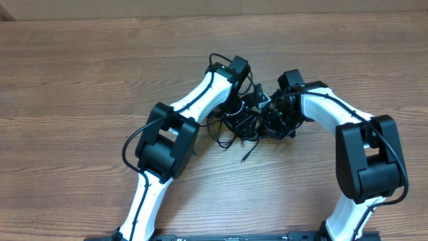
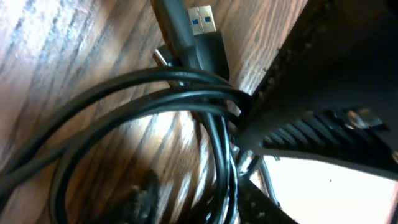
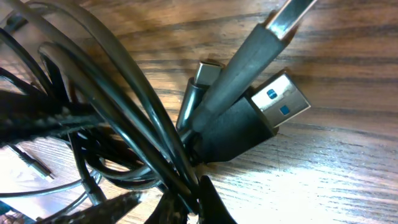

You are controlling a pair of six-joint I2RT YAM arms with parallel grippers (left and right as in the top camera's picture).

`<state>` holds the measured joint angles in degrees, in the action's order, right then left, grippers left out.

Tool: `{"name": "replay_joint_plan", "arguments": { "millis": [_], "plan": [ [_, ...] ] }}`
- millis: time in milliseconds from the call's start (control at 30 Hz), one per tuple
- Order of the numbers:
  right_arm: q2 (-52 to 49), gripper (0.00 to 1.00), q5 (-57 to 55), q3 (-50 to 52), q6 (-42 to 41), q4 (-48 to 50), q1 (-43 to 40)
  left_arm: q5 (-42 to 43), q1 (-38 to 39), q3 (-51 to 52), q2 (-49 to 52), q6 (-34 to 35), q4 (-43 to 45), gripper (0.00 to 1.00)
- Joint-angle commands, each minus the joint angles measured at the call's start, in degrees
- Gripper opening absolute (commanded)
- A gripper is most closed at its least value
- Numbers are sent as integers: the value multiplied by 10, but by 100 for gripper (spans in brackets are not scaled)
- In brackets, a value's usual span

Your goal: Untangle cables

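Two white-and-black arms reach in to the middle of the brown wood-grain desk (image 1: 80, 80). The left end effector (image 1: 243, 123) sits down on a tangle of thin black flexible cables (image 1: 224, 134), which lies at the desk's centre, well away from every edge. One loose cable end (image 1: 247, 155) trails toward the near edge. In the left wrist view the cords loop up against one black finger (image 2: 323, 74) (whether the jaws there are apart or clamped, I cannot tell). Beside the loops, a black USB plug with a blue insert (image 3: 280, 102) and a smaller rounded plug (image 3: 208, 71) rest on the wood. The right end effector (image 1: 273, 123) is just beside the left one, its jaws drawn together. Cords run down to its fingertip, but whether they are pinched cannot be made out.
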<state>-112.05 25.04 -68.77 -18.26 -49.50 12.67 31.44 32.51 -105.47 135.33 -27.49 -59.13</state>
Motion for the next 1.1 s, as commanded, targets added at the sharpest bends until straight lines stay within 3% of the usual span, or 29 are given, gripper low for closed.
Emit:
{"name": "replay_joint_plan", "arguments": {
  "millis": [0,300,333,367,400,633,900,1067],
  "plan": [
    [-2,4,-8,2,-2,4,-5,-1,13,12,44,14,-4,38],
    [-2,4,-5,2,-2,5,-5,25,13,12,48,24,-36,39],
    [-2,4,-3,2,-2,5,-5,25,13,12,48,24,-38,30],
    [-2,4,-3,2,-2,6,-5,24,13,12,48,24,-39,12],
    [-2,4,-3,2,-2,7,-5,21,13,12,47,27,-39,4],
    [-2,4,59,2,3,14,-39,-99,6,-6,26,158,-38,4],
    [-2,4,139,2,7,31,-69,-105,-24,-16,-90,235,5,4],
    [-2,4,139,2,7,35,-69,-105,-36,-16,-168,238,7,4]
  ]
}}
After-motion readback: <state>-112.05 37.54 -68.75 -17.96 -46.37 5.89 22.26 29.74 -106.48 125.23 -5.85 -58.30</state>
